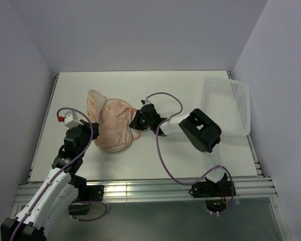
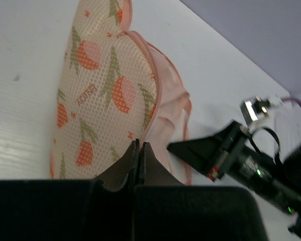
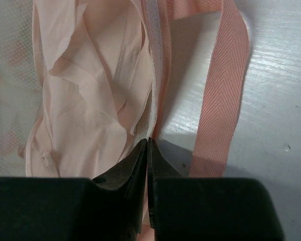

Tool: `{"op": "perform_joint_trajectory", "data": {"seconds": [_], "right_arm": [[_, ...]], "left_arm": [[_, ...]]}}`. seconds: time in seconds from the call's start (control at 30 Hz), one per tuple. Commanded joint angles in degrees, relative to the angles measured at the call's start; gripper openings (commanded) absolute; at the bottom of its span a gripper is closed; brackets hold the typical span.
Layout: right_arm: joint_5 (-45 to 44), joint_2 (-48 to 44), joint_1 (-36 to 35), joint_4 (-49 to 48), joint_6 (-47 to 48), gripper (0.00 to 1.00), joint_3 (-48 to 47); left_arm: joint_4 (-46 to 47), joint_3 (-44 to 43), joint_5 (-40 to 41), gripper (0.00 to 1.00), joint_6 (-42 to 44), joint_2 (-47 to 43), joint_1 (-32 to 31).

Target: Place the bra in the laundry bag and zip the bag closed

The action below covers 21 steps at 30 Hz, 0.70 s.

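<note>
Bra [image 3: 80, 100] sits inside laundry bag [image 2: 100, 90]; only wrist views show left jaws and right jaws clamping its rim.

Between the fingers of the left gripper [image 2: 139, 148], the near edge of the laundry bag [image 2: 105, 85] disappears; its far end is cut off. The bag covers only part of the bra [image 2: 168, 95]. The pink loop [image 3: 218, 100] runs off-frame.

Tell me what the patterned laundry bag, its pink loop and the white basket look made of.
The laundry bag looks like matte mesh fabric, likely synthetic: tiny holes across the print. Its loop is matte woven tape with herringbone ribs. The basket seems moulded plastic: regular perforated walls.
</note>
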State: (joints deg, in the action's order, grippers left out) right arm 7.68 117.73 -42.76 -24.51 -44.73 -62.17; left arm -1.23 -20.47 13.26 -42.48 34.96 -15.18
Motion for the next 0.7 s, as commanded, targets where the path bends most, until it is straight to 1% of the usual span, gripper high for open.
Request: {"op": "perform_joint_trajectory", "data": {"seconds": [0.0,0.1,0.17,0.23,0.27,0.37,0.4,0.43,0.47,0.5,0.53,0.57,0.6,0.63,0.67], "right_arm": [[0.9,1.6,-0.4,-1.9,-0.9,0.09,-3.0],[0.8,1.9,-0.3,-1.4,-0.7,0.09,-3.6],[0.3,1.8,-0.3,-1.1,-0.6,0.08,-3.7],[0.3,1.7,-0.4,-1.2,-0.9,0.08,-3.8],[-0.1,1.5,-0.3,-1.4,-1.1,0.08,-3.7],[-0.1,1.4,-0.3,-1.2,-1.1,0.08,-3.7],[-0.3,1.3,-0.3,-1.2,-1.1,0.08,-3.6],[-0.5,1.1,-0.2,-1.2,-1.0,0.08,-3.5],[-0.6,0.8,-0.2,-1.2,-0.9,0.08,-3.3],[-0.7,0.6,-0.2,-1.0,-0.6,0.09,-3.2],[-0.9,0.0,-0.1,-0.5,0.1,0.1,-3.0],[-1.2,-0.4,0.0,-0.2,0.5,0.12,-2.6],[-1.5,-0.9,0.0,0.1,0.9,0.14,-2.3],[-1.5,-1.9,0.5,0.3,1.8,0.2,-1.8],[-1.6,-2.3,0.7,0.5,2.3,0.24,-1.2]], "left_arm": [[1.9,-1.7,-1.2,0.0,3.1,-0.9,-6.9],[3.3,-1.0,-2.4,0.0,2.9,-0.1,-11.7],[5.3,0.2,-5.0,0.0,2.8,0.7,-14.6],[8.4,0.6,-6.2,0.0,3.1,2.6,-17.0],[9.5,0.7,-6.2,0.0,3.5,3.3,-19.5],[12.1,0.3,-5.8,0.0,4.5,6.9,-24.5],[12.8,0.1,-6.1,0.0,4.8,9.1,-25.4],[13.5,-0.2,-6.3,0.05,4.9,10.2,-26.2],[13.8,-0.4,-6.3,0.16,5.2,11.4,-27.5],[13.7,-0.7,-5.7,0.43,5.3,13.2,-28.0],[13.0,-1.2,-5.0,0.57,5.2,13.8,-28.2],[12.8,-1.5,-3.7,0.67,5.0,14.1,-28.3],[12.7,-1.8,-3.4,0.82,5.1,14.0,-28.3],[12.8,-2.6,-3.2,0.87,5.1,13.8,-28.3],[12.1,-3.3,-2.2,0.9,5.0,13.4,-28.3]]}}
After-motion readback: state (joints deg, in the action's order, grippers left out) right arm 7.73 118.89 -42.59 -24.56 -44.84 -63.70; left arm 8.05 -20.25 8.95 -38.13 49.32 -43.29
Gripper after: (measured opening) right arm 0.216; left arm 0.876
